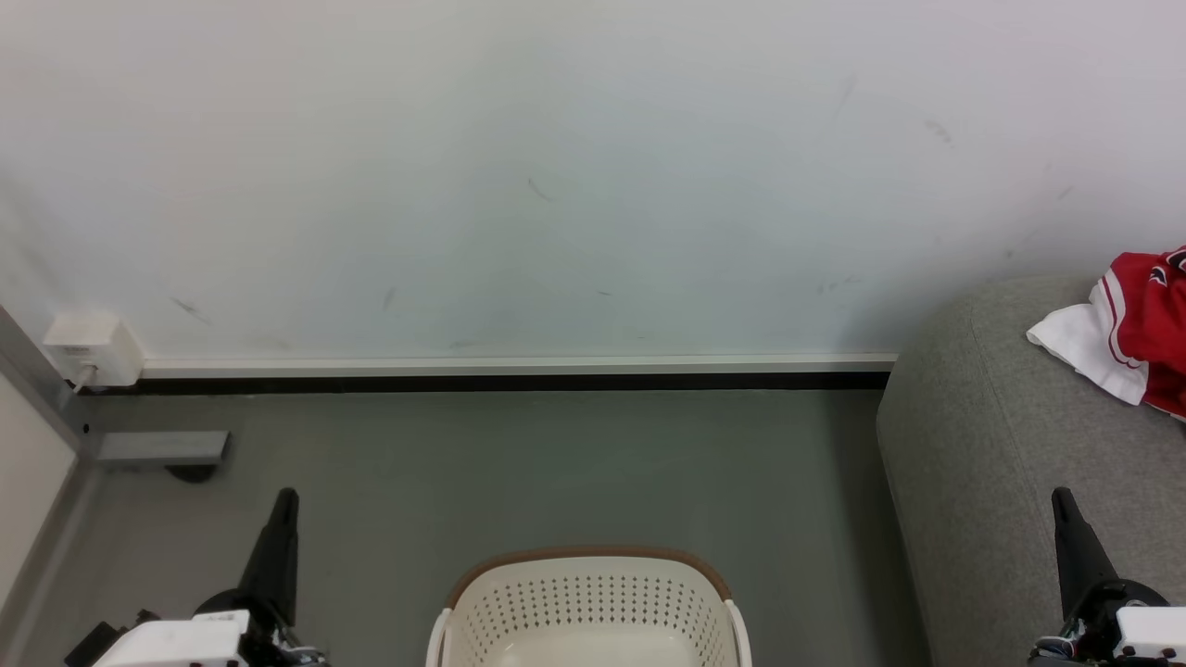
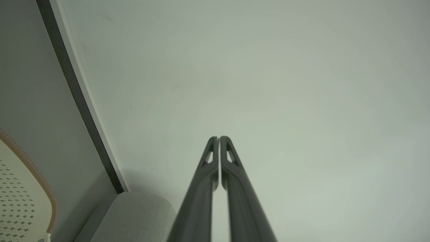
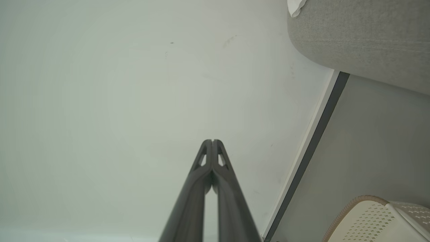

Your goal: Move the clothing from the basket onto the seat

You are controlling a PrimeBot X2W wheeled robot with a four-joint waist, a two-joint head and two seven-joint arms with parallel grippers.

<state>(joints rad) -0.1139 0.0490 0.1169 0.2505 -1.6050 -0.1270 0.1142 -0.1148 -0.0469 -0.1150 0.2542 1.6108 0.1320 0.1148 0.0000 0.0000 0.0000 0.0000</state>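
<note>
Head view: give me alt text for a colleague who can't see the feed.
A cream laundry basket stands on the grey floor at bottom centre, no clothes in its visible part; red and white clothing lies on the grey sofa at right. The left gripper and right gripper, both shut, point up at the lower corners.

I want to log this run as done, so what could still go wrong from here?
1. The clothing lies near the rounded end of the seat, white panel toward the edge; it might slide to the floor.
2. The near part of the basket is cut off at the head view's bottom edge, so a garment could lie there unseen.
</note>
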